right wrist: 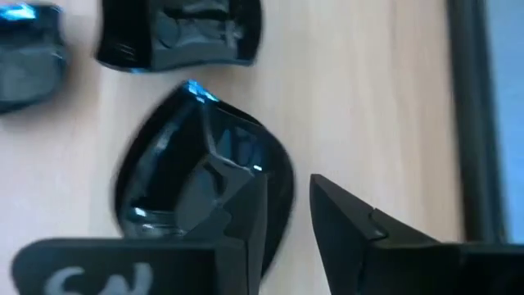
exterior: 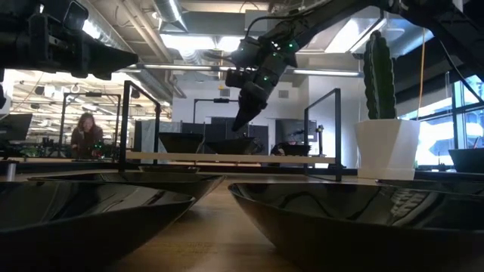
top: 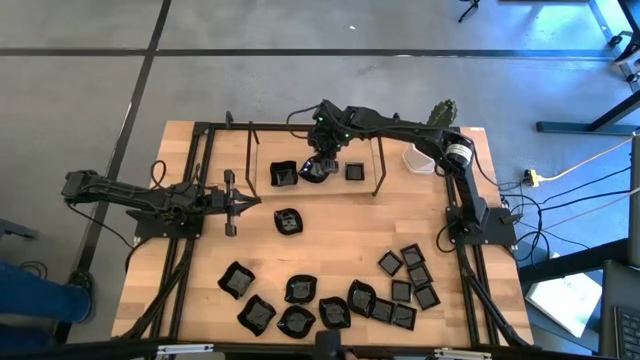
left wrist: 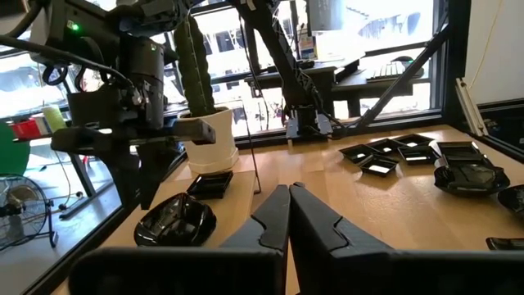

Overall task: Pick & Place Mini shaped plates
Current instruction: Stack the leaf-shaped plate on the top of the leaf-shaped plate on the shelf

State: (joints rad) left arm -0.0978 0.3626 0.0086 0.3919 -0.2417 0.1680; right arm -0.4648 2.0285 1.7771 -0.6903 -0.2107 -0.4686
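Landmark: white cactus pot (top: 421,158) at the table's far right corner.
Right gripper (top: 318,160): well to the left of the pot, beneath the black frame rail (top: 310,193), hanging over a rounded mini plate (right wrist: 196,184); fingers (right wrist: 352,225) parted by a narrow gap, holding nothing; plate flat on the wood just below and beside the tips.
Key relation: rounded plate directly under the tool, pointed end turned away from the wrist; likely just set down, so next move judged a straight lift clear.
Neighbours: wavy-rimmed plate (top: 285,174) just beyond on the side away from the pot; small square plate (top: 354,171) on the pot side; all 3 apart.
Left gripper (top: 236,203): far from the pot, across the table; fingers pressed together, empty; right arm clearly nearer.
Remaining supply: loose plates (top: 300,290) along the near edge, square stack group (top: 405,275) below the pot's corner; 1 stray plate (top: 288,222) mid-table.
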